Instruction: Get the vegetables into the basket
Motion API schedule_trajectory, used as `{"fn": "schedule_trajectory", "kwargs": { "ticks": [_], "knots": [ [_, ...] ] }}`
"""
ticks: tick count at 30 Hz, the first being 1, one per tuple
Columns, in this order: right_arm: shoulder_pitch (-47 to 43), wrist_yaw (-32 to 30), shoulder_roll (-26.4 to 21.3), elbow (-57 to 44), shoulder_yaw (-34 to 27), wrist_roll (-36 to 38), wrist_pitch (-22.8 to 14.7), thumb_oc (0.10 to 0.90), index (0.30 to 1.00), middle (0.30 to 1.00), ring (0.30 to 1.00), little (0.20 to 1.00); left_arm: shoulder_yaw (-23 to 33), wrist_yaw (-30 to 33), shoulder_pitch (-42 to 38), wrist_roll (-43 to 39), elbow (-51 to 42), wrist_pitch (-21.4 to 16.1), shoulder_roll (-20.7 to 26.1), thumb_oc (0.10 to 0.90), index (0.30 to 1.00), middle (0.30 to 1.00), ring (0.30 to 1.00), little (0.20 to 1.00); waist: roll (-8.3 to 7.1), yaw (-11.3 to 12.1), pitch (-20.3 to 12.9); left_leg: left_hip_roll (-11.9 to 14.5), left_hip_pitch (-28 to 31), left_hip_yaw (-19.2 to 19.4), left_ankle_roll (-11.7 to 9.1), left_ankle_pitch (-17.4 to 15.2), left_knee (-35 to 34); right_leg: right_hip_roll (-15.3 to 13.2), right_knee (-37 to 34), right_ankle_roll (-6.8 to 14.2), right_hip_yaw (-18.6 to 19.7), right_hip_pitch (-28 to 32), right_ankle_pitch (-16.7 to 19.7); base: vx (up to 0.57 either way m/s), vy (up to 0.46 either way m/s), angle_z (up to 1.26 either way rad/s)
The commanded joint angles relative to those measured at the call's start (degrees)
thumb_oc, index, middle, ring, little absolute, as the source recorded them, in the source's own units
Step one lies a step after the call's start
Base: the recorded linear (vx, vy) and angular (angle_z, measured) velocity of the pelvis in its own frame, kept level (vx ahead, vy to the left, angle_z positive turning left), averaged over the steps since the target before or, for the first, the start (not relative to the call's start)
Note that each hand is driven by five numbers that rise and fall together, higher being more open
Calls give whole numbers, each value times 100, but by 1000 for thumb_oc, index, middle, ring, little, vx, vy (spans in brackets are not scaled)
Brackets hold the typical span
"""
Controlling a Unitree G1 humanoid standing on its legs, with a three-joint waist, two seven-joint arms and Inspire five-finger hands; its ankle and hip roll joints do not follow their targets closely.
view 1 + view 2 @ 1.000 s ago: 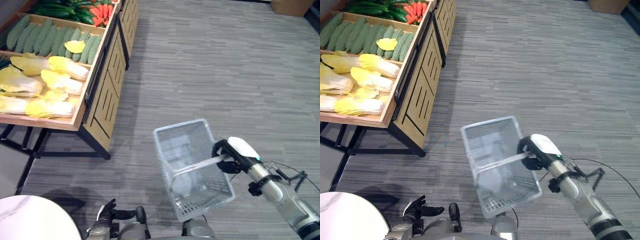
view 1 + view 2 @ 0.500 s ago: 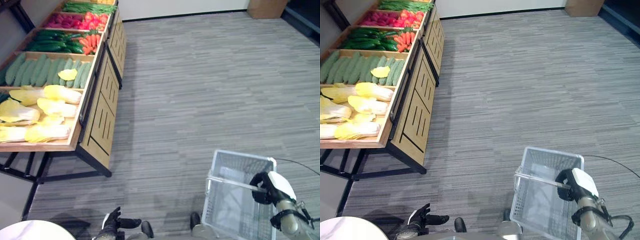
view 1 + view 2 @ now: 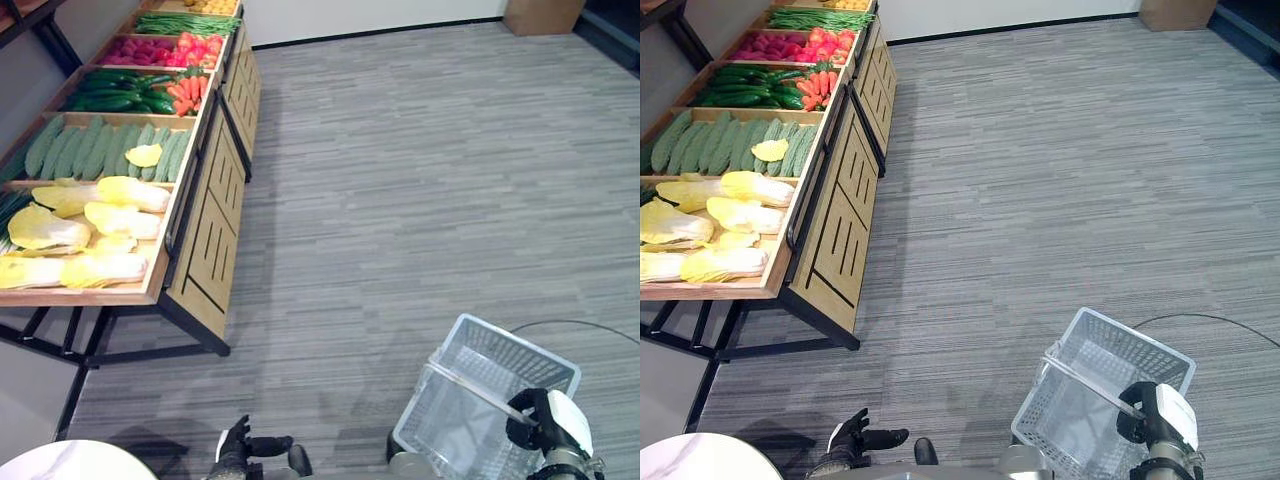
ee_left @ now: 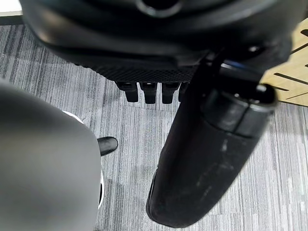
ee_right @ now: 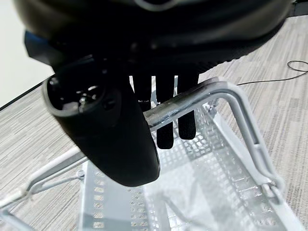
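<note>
The basket [image 3: 487,400] is carried low at the robot's right side by its handle [image 5: 202,98], apparently so that it hangs mouth-up and ready to be filled; nothing is seen inside it. The right hand [image 3: 1158,415] is closed round that handle: in the right wrist view the fingers [image 5: 166,122] are curled over the bar from one side and the thumb is set against it from the other, so the bar runs between them and the mesh body hangs below.

The vegetables [image 3: 95,215] lie sorted in the compartments of a wooden stand [image 3: 210,215] well apart from the basket, across a stretch of grey floor [image 3: 420,170], so none has yet been moved.

The left hand [image 3: 240,445] is held low near the body, its fingers loosely spread and holding nothing.
</note>
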Motion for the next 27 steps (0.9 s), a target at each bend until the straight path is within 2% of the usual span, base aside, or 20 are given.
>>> {"fn": "schedule_trajectory", "kwargs": {
  "ticks": [1,4,5,7,8,11,12,14,15,16,18,20,24,25,26,27],
  "knots": [
    [-608,-380,-115,-470,114,26,-374,400,300,300,300,300,-191,342,-16,-17,140,-74,172,900,1000,1000,1000,1000,-329,-19,376,455,123,-73,-270,-648,644,-162,781,-213,88,-255,-580,-45,-122,5],
    [-565,-526,33,-455,193,33,-341,400,300,300,300,300,-185,530,-61,16,83,-70,202,900,1000,1000,1000,1000,-339,0,446,583,-91,-217,-380,-422,1095,-73,756,-348,67,-210,-647,-4,-186,16],
    [-594,-566,52,-426,209,57,-294,400,300,300,300,300,-197,520,-85,-15,61,-68,225,900,1000,1000,1000,1000,-372,-2,524,694,-341,-321,-395,-395,1788,-51,826,-439,61,-194,-728,-21,-184,34],
    [-604,-619,39,-414,239,18,-267,400,300,300,300,300,-225,525,-113,-51,64,-89,224,900,1000,1000,1000,1000,-401,30,633,638,-628,-585,-386,-265,2274,-32,908,-514,127,-171,-795,17,-107,41],
    [-616,-642,-1,-370,251,10,-254,400,300,300,300,300,-269,565,-151,-35,56,-112,233,900,1000,1000,1000,1000,-400,72,675,581,-818,-662,-370,-130,2131,-38,913,-497,151,-170,-806,69,-24,12],
    [-637,-825,17,-181,174,110,-260,400,300,300,300,300,-360,621,-190,-90,-12,-198,214,900,1000,1000,1000,1000,-409,201,725,418,-1335,-767,-317,-118,1482,-104,839,-428,239,10,-875,176,48,-12],
    [-633,-871,58,-135,169,162,-270,400,300,300,300,300,-386,646,-191,-94,-2,-230,206,900,1000,1000,1000,1000,-374,259,712,383,-1482,-890,-358,48,1246,-61,820,-409,303,71,-919,211,56,1],
    [-623,-948,116,-154,191,192,-243,400,300,300,300,300,-410,705,-190,-93,15,-240,213,900,1000,1000,1000,1000,-343,332,697,428,-1695,-939,-395,298,831,-5,822,-395,408,197,-1032,257,81,3],
    [-635,-932,144,-190,210,199,-195,400,300,300,300,300,-405,741,-192,-77,39,-233,224,900,1000,1000,1000,1000,-364,360,686,446,-1718,-908,-407,331,887,-9,865,-390,462,272,-1114,259,103,-10],
    [-654,-924,184,-157,260,183,-194,400,300,300,300,300,-388,788,-149,-45,23,-217,223,900,1000,1000,1000,1000,-355,399,649,399,-1505,-997,-329,176,865,-4,941,-341,550,291,-1184,242,117,-43],
    [-671,-1029,266,-198,274,183,-169,400,300,300,300,300,-363,875,-101,-1,-29,-204,242,900,1000,1000,1000,1000,-372,399,582,339,-1418,-903,-244,71,950,-76,941,-287,574,326,-1183,245,188,-85],
    [-765,-1177,321,-210,185,298,-209,400,300,300,300,300,-459,845,-97,53,-160,-236,251,900,1000,1000,1000,1000,-433,398,564,179,-1490,-711,-45,-356,1463,-315,934,-197,649,404,-1212,262,259,-68],
    [-919,-1204,378,-338,242,285,-182,400,300,300,300,300,-439,835,-131,2,-249,-259,300,900,1000,1000,1000,1000,-507,411,536,93,-1588,-564,122,-827,1969,-501,1020,-88,773,340,-1136,174,196,-13],
    [-1006,-1201,458,-379,298,244,-142,400,300,300,300,300,-384,855,-148,15,-236,-221,340,900,1000,1000,1000,1000,-548,436,505,48,-1539,-485,245,-1029,2046,-600,1198,15,851,302,-1019,270,294,-6],
    [-1042,-1206,490,-449,330,203,-134,400,300,300,300,300,-347,866,-192,-14,-223,-219,364,900,1000,1000,1000,1000,-564,477,515,5,-1374,-397,367,-1127,1925,-668,1773,111,906,21,-686,251,343,-51],
    [-1181,-1230,521,-371,357,220,-112,400,300,300,300,300,-313,893,-203,-58,-279,-220,392,900,1000,1000,1000,1000,-542,556,577,-30,-1182,-262,453,-1213,1840,-873,2251,150,605,-246,-266,315,466,-97]
  ]
}}
